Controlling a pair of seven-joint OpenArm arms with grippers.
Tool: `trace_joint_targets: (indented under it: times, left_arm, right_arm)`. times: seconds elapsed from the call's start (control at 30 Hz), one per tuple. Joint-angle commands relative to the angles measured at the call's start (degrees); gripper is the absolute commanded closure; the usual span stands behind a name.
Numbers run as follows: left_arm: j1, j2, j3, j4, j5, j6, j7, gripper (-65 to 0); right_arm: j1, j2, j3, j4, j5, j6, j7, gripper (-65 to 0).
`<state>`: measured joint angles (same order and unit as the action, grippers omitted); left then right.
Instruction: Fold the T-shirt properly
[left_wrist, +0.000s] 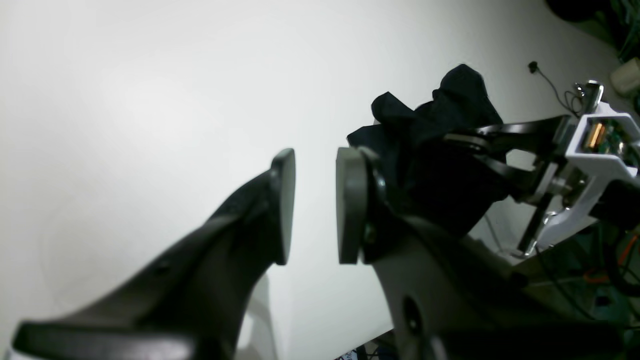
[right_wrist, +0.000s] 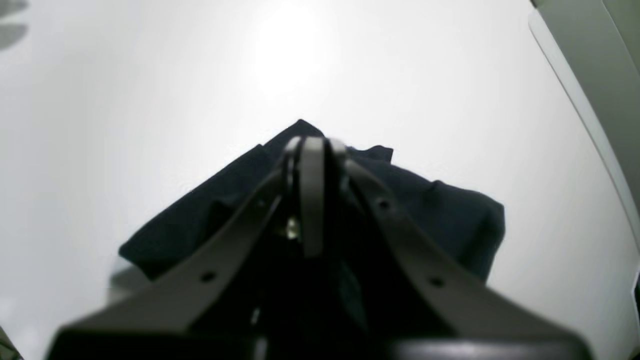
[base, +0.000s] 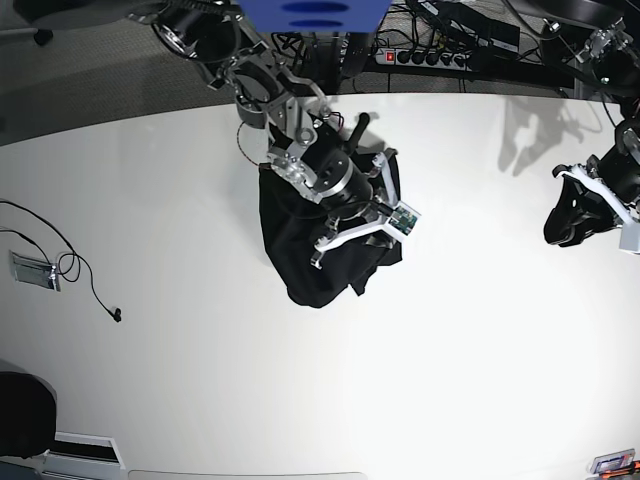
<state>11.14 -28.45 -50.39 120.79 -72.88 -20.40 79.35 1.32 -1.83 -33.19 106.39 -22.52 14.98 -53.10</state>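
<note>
One T-shirt (right_wrist: 440, 215) lay bunched beneath the right hand (right_wrist: 312, 150), whose jaws were shut on nothing above it. The left hand (left_wrist: 315, 205) stood apart, empty.

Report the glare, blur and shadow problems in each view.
Right wrist view: glare on the white table; the right gripper, shut and empty above the T-shirt, is blurred. Left wrist view: the open left gripper is a dark silhouette. Base view: sharp, with arm shadows at upper right.
</note>
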Motion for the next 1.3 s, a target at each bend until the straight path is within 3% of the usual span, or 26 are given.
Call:
trace_joint_targets:
  times: [0.0, 0.2, 0.43, 0.77, 0.8, 0.9, 0.97, 1.07, 1.27]
  left_arm:
    - [-0.45, -1.14, -0.29, 0.57, -1.01, -0.12, -1.24, -14.4]
    - [-0.45, -1.14, -0.2, 0.57, -1.01, -0.12, -1.24, -14.4]
    - [-0.54, -1.14, -0.2, 0.57, -1.1, -0.12, -1.24, -14.4]
    - [-0.54, -1.14, -0.2, 0.57, -1.1, -0.12, -1.42, -14.4]
    - [-0.54, -1.14, -0.2, 0.57, -1.1, -0.12, -1.51, -14.4]
    - [-0.54, -1.14, -0.2, 0.57, -1.1, -0.12, -1.51, -14.4]
    - [-0.54, -1.14, -0.2, 0.57, -1.1, -0.12, -1.33, -14.4]
    - [-0.54, -1.05, -0.2, 0.57, -1.1, -0.12, -1.33, -14.4]
    - [-0.54, -0.96, -0.2, 0.57, -1.1, -0.12, -1.51, -14.4]
  right_arm:
    - [0.83, -0.68, -0.79, 0.12, -0.29, -0.35, 0.57, 0.0]
    - [7.25, -6.66, -4.83, -9.55, -0.29, -0.35, 1.1, 0.0]
    - [11.21, -7.17, -10.81, -24.41, -0.2, -0.61, 4.62, 0.0]
    - [11.12, -7.17, -10.99, -25.29, -0.11, -0.61, 5.58, 0.0]
    - [11.03, -7.17, -11.16, -24.67, -0.11, -0.61, 5.58, -2.9]
    - [11.03, -7.1, -11.43, -22.39, -0.03, -0.35, 5.67, -19.4]
    - [11.03, -7.01, -11.43, -20.1, 3.23, -0.35, 6.55, -28.9]
    - [11.21, -7.01, -10.72, -15.97, 10.35, -0.35, 9.1, -37.8]
    - [11.29, -7.01, 0.09, -9.03, 23.36, -0.35, 9.89, -41.4]
